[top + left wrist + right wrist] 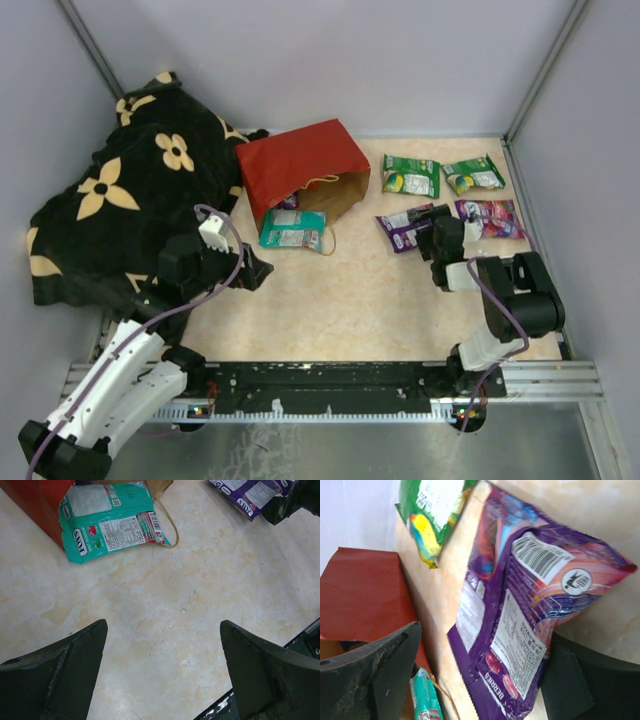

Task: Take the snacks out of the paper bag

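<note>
**Teal packet lying at the bag's mouth, both pincers standing open**

The teal packet point(107, 522) is lying flat just outside the mouth of the paper bag point(300, 160), touching its lip, with the cord handle point(170, 530) looping beside it. It is looking light, thin and glossy, so it will likely slide or crumple. A crimped end seam is probably offering the surest hold. Another packet point(288, 202) is peeking from inside the mouth, too hidden to identify.

Right of the bag, a green packet point(411, 176) and a second green packet point(473, 176) are resting well clear of it. The purple packet point(520, 625) is lying nearer, between the spread fingers of the right gripper point(485, 640), unpinched. In front of the mouth, the left gripper point(162, 630) is hovering spread and empty.

The table point(360, 300) is looking smooth and hard. The flowered blanket point(120, 200) is heaping against the bag's left side.
</note>
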Robot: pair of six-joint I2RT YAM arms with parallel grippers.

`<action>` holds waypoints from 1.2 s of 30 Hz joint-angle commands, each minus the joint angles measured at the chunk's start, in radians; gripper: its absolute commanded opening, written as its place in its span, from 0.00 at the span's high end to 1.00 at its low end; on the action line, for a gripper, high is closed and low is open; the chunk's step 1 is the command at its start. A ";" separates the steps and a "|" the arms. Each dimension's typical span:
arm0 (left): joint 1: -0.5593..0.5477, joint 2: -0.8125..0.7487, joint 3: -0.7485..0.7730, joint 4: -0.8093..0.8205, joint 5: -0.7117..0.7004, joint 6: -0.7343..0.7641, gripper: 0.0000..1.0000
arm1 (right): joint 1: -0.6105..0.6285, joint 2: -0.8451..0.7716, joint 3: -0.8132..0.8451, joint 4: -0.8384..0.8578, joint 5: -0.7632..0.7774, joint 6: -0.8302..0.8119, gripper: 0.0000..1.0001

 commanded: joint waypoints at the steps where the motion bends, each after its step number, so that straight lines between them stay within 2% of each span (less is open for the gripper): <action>1: 0.002 0.001 -0.004 -0.001 0.002 0.015 0.00 | 0.098 -0.172 0.061 -0.166 0.184 -0.033 0.06; 4: 0.002 0.001 -0.004 -0.001 0.001 0.013 0.00 | 0.224 -0.317 0.057 -0.277 0.419 -0.085 0.03; 7: 0.003 0.007 -0.004 -0.001 0.004 0.013 0.00 | 0.363 -0.390 0.060 -0.281 0.534 -0.153 0.02; 11: 0.002 0.017 -0.001 -0.004 0.009 0.011 0.00 | 0.539 -0.359 0.126 -0.320 0.635 -0.193 0.02; 15: 0.002 0.024 0.000 -0.007 0.010 0.010 0.00 | 0.643 -0.238 0.204 -0.289 0.644 -0.213 0.03; 20: 0.002 0.024 0.001 -0.011 0.005 0.008 0.00 | 0.648 -0.131 0.245 -0.310 0.601 -0.116 0.04; 24: 0.003 0.023 0.002 -0.012 0.005 0.007 0.00 | 0.534 -0.113 0.190 -0.295 0.424 -0.031 0.11; 27: 0.003 0.026 0.002 -0.012 0.010 0.006 0.00 | 0.441 -0.081 0.219 -0.331 0.210 -0.138 0.18; 31: 0.002 0.033 0.005 -0.012 0.020 0.008 0.00 | 0.418 -0.072 0.285 -0.455 0.107 -0.349 0.20; 36: 0.002 0.032 0.004 -0.012 0.025 0.008 0.00 | 0.416 -0.097 0.287 -0.574 -0.046 -0.573 0.21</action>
